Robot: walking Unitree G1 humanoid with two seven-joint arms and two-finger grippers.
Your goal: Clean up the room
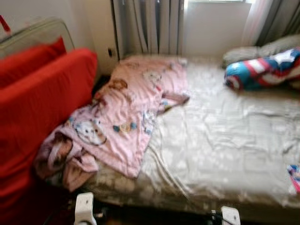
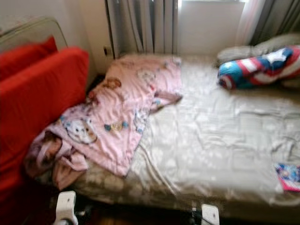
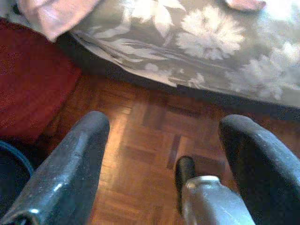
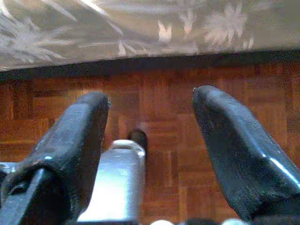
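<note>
Pink blanket (image 1: 131, 108) lies crumpled at centre left on the bed (image 1: 225, 140); the blurred item at lower right is possibly a book (image 2: 288, 176). Left tool (image 3: 164, 154) and right tool (image 4: 150, 136) gape wide, empty, above the floor (image 4: 164, 154).

No text, label, brand, number or sign could be read anywhere in these views. The pink blanket (image 1: 131, 112) carried cartoon animal prints but no legible lettering, the rolled blue, red and white bundle (image 1: 262, 70) showed a star and stripes without words, and the small colourful item (image 2: 288, 176) at the bed's edge was too blurred to make out any writing.
</note>
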